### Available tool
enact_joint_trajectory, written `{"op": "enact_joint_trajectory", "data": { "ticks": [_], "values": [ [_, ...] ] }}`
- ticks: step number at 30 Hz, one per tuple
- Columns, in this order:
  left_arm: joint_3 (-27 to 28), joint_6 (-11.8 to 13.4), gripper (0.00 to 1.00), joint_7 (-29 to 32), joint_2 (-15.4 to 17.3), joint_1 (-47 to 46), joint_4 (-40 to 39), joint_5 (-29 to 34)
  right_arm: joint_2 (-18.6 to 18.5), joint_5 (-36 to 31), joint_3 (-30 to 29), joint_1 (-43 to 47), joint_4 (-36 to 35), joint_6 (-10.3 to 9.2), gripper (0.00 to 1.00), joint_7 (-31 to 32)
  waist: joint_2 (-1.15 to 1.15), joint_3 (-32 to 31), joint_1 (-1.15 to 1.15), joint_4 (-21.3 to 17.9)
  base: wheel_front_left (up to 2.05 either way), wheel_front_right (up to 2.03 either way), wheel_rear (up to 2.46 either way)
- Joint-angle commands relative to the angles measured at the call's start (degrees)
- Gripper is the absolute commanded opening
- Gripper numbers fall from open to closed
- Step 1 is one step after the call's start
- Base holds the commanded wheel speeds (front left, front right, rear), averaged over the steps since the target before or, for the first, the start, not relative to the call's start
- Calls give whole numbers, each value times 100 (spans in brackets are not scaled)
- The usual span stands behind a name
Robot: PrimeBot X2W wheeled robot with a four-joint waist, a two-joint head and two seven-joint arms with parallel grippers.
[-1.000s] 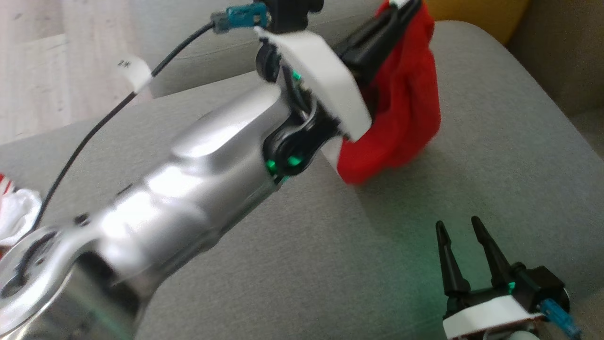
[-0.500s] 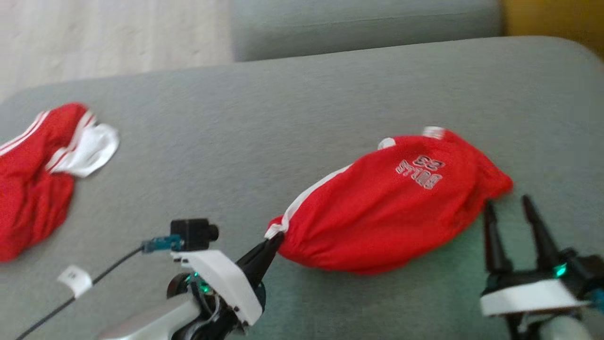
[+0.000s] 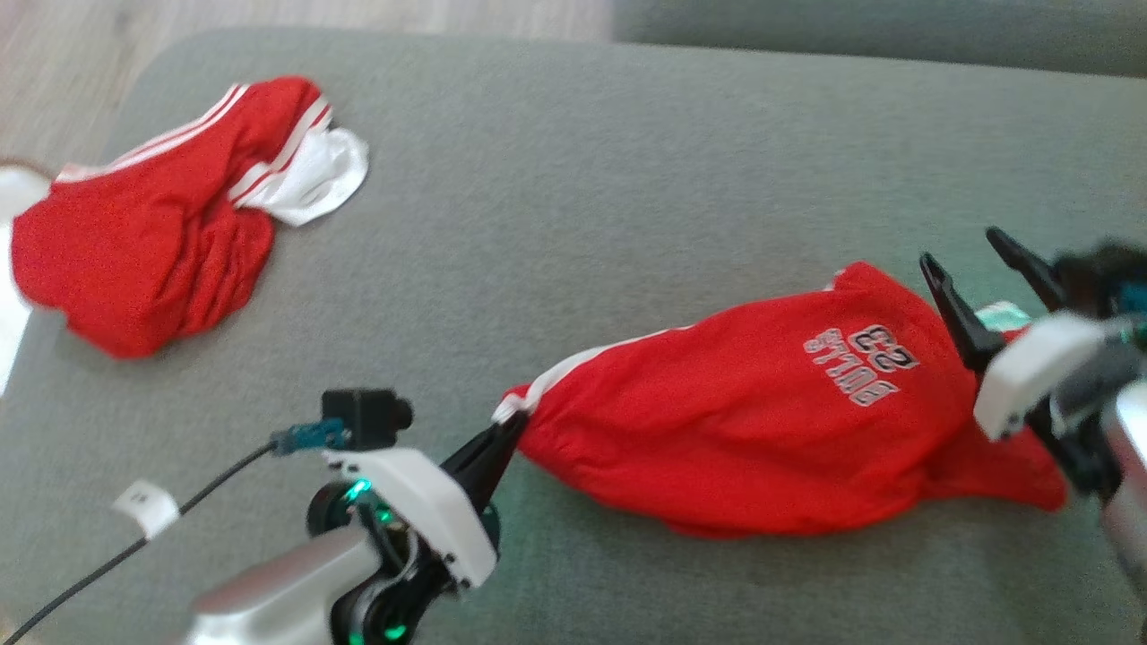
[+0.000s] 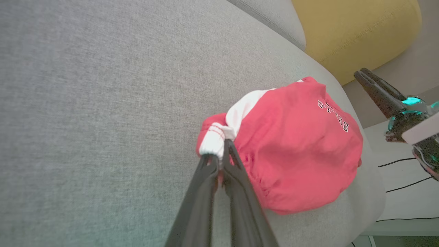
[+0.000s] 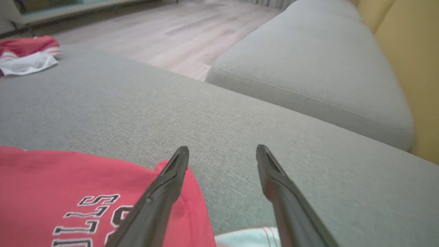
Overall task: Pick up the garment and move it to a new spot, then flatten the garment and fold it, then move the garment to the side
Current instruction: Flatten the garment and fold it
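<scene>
The left gripper (image 3: 509,432) is clamped shut on a white-trimmed corner of the red garment (image 3: 762,439), pinching just that little bunched edge. The right gripper (image 3: 961,251) has its jaws wide apart with nothing in them, sitting over the opposite end of the garment. In the right wrist view, one finger crosses the red cloth near the printed lettering and the other is over bare sofa (image 3: 582,206).

The garment lies on the grey sofa seat, bunched into a fat sausage shape rather than spread out. Its long axis runs across the head view from the pinched corner at lower left towards the right gripper, climbing a bit as it goes. The lettering sits near the right end and reads upside down from the head.

My guess is the carry to the new spot is basically done and flattening is up next. For that, the right gripper needs to drop and close on an edge at its end, then both pull apart.

A second red garment (image 3: 152,242) lies well apart at the far left.
</scene>
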Motion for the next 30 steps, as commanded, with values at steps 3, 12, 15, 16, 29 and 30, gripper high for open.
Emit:
{"op": "enact_joint_trajectory", "data": {
  "ticks": [3, 12, 15, 16, 29, 30],
  "values": [
    [165, -113, 0, 55, -101, -412, 34, 117, -644, 761, 1077, -786, 102, -4, 100, 803, 0, 296, -1, 355, 0, 0, 0],
    [114, -266, 0, 183, -428, -534, 351, 211, -980, 2741, 2258, -1292, 509, -4, 10, 2377, 0, 314, -1, 588, 0, 0, 0],
    [140, -283, 0, 75, -468, -576, 447, 297, -1045, 3178, 2410, -1358, 389, -4, 0, 2179, 0, 268, -1, 517, 0, 0, 0],
    [178, -284, 0, -11, -474, -595, 486, 333, -1067, 3227, 2450, -1404, 360, -4, 0, 2009, 0, 248, -1, 461, 0, 0, 0],
    [858, -319, 0, -1072, -598, -2072, 1054, 2045, -1523, 3151, 2193, -2288, 460, -4, 0, -708, 0, -121, -1, -807, 0, 0, 0],
    [879, -333, 0, -1079, -607, -2084, 1025, 2130, -1577, 3163, 2187, -2237, 402, -4, 0, -793, 0, -134, -1, -897, 0, 0, 0]
  ]
}}
